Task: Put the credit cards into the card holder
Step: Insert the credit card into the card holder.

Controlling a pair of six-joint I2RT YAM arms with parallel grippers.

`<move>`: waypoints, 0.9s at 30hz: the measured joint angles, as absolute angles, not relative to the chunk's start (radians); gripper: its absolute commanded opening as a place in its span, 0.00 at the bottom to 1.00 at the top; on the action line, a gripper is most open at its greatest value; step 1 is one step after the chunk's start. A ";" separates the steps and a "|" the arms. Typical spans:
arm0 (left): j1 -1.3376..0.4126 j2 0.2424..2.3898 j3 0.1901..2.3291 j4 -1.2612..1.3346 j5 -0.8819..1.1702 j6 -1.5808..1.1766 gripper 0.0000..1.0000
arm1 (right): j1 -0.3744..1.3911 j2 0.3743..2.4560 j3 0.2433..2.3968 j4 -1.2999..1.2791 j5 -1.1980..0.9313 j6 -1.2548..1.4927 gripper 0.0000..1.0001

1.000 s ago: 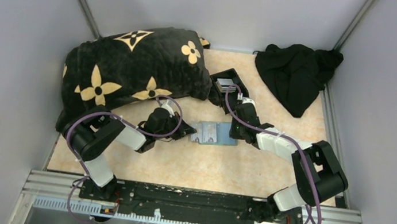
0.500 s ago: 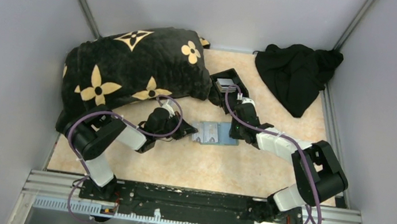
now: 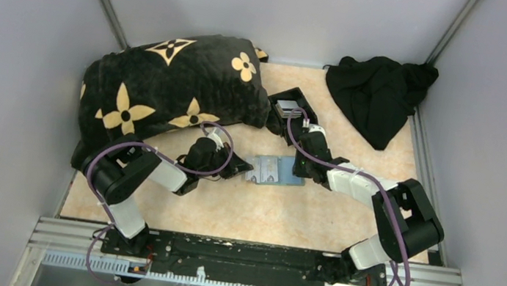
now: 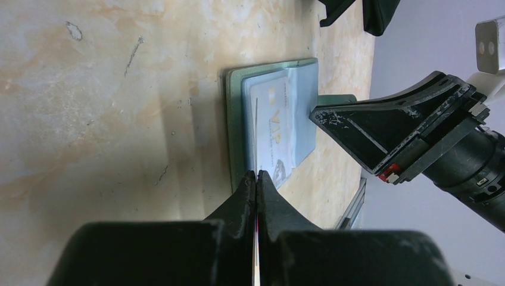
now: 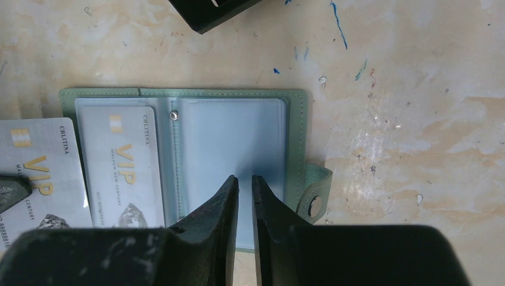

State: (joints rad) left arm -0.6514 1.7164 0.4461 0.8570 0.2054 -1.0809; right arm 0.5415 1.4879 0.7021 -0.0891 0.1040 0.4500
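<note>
The sage-green card holder [image 3: 275,169] lies open on the table, its clear pockets up. One silvery VIP credit card [image 5: 119,161] sits in its left pocket. My left gripper [image 3: 236,167] is shut on a second credit card [image 5: 39,173] at the holder's left edge. That card shows edge-on in the left wrist view [image 4: 256,137], over the holder [image 4: 235,119]. My right gripper [image 5: 245,179] is shut but for a narrow gap, with its tips on the holder's empty right pocket [image 5: 238,131]. It grips nothing. More cards [image 3: 288,106] lie in a black box.
The black open box [image 3: 298,119] stands just behind the holder, by the right arm. A big black pillow with tan flowers [image 3: 162,86] fills the back left. A black cloth [image 3: 379,93] lies at the back right. Grey walls close in the sides.
</note>
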 measured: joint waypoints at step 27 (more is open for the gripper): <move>-0.652 1.720 0.446 0.852 0.177 -1.115 0.00 | 0.542 1.489 0.702 -0.089 0.105 0.456 0.15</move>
